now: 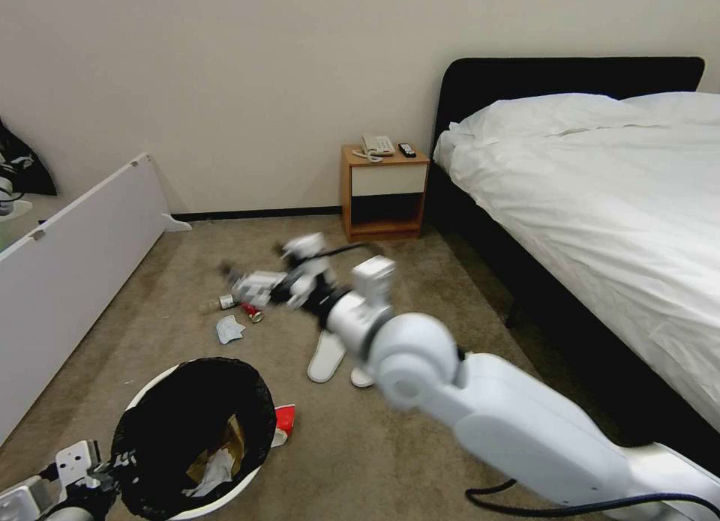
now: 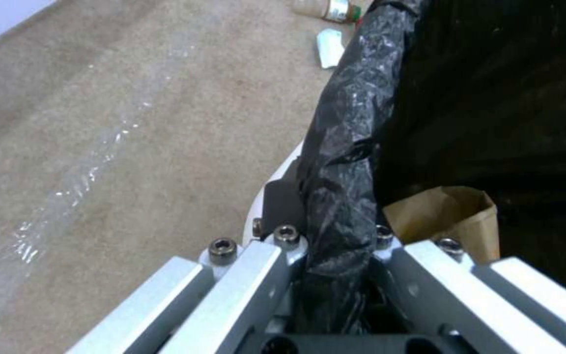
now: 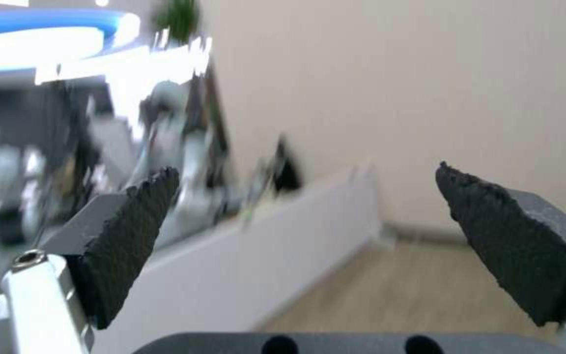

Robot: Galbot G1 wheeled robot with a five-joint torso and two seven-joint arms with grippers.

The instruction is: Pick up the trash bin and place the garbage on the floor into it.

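The left gripper (image 2: 339,275) has its jaws clamped on the bag-lined rim of the trash bin (image 1: 196,438), keeping it tipped, mouth open, over the floor (image 1: 420,446) for loading. Mid-carpet, a bottle (image 1: 219,303), can (image 1: 253,312), mask (image 1: 229,329) and slippers (image 1: 327,354) remain. Above them the right gripper (image 3: 309,216) swings, jaws wide and empty.

A crinkled glossy black bag (image 2: 349,147) is lining the bin (image 1: 150,390). Matt short-pile carpet (image 2: 132,123) is covering the floor.
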